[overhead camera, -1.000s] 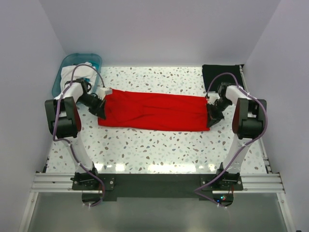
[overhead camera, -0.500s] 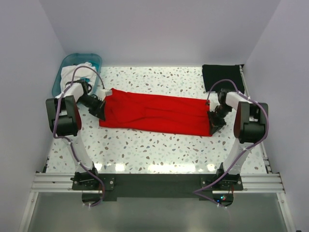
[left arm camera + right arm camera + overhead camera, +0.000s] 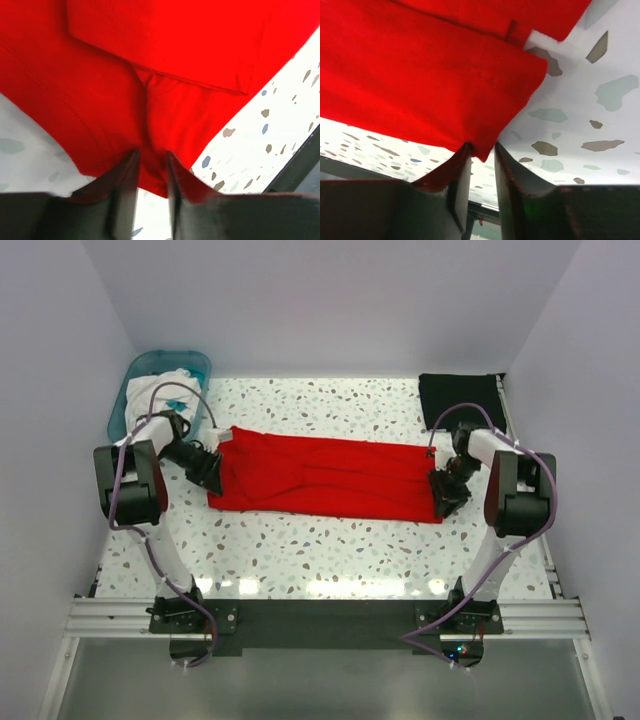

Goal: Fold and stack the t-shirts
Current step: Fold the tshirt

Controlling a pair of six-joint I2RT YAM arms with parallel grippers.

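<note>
The red t-shirt lies folded into a long flat band across the middle of the speckled table. My left gripper is at its left end. In the left wrist view the jaws stand a little apart, with the red cloth running loosely between them. At the shirt's right end my right gripper is also slightly open. A corner of the red shirt hangs in the gap, touching the tip of the left finger. The black t-shirt lies as a folded rectangle at the back right.
A teal basin holding white cloth stands at the back left corner, just behind the left arm. White walls close in the table on three sides. The arm bases and a metal rail run along the near edge.
Both grippers have parted their jaws from a shut grip on the shirt's ends. The red shirt has settled flat and shifted slightly right and toward the near edge.
</note>
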